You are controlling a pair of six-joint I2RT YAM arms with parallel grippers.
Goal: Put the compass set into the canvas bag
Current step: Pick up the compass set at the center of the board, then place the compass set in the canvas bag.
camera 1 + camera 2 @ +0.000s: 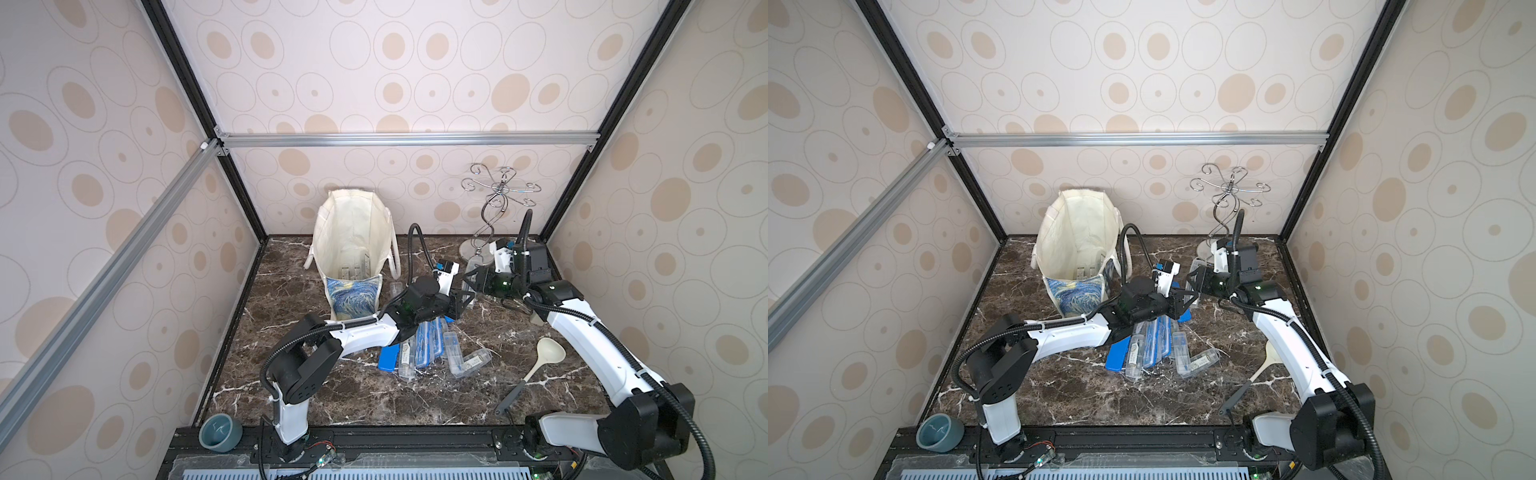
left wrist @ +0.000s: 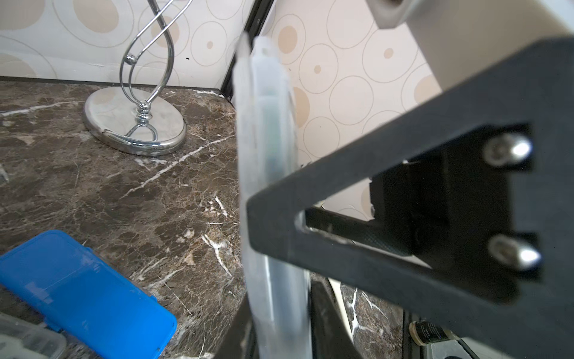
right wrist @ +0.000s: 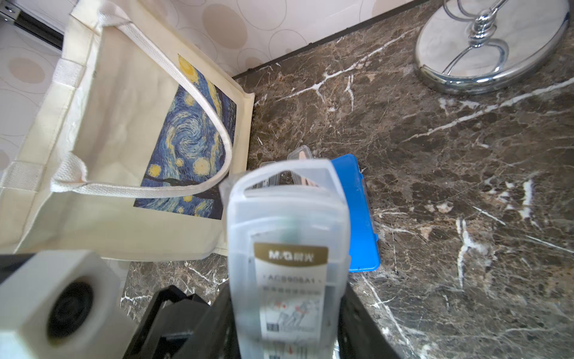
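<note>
**Ana:** What did the right wrist view give?

**Ben:** The right fingers were closed on the compass set, a translucent plastic case with a gold-banded label, held clear of the dark marble table. Beyond it stood the canvas bag, tall cream cloth with a blue-and-yellow starry print. A flat blue plastic case lay on the table past it.

**Ana:** And the left wrist view?

**Ben:** The same case showed edge-on, running down between the left fingers, which were narrowed onto it. One black right finger pressed its side. A chrome swirled-wire stand stood at upper left.

**Ana:** So both held it. Why?

**Ben:** I judged it a hand-over: the bag was far left, on the left arm's side, so that arm would have the shorter carry.

**Ana:** The top views?

**Ben:** In both, the two sets of fingers met mid-table, right of the bag and near it. Its mouth stood open upward, with a few pale cases on its floor. A heap of clear and blue cases lay near, partly under the left arm. A cream ladle lay right, well apart.
</note>
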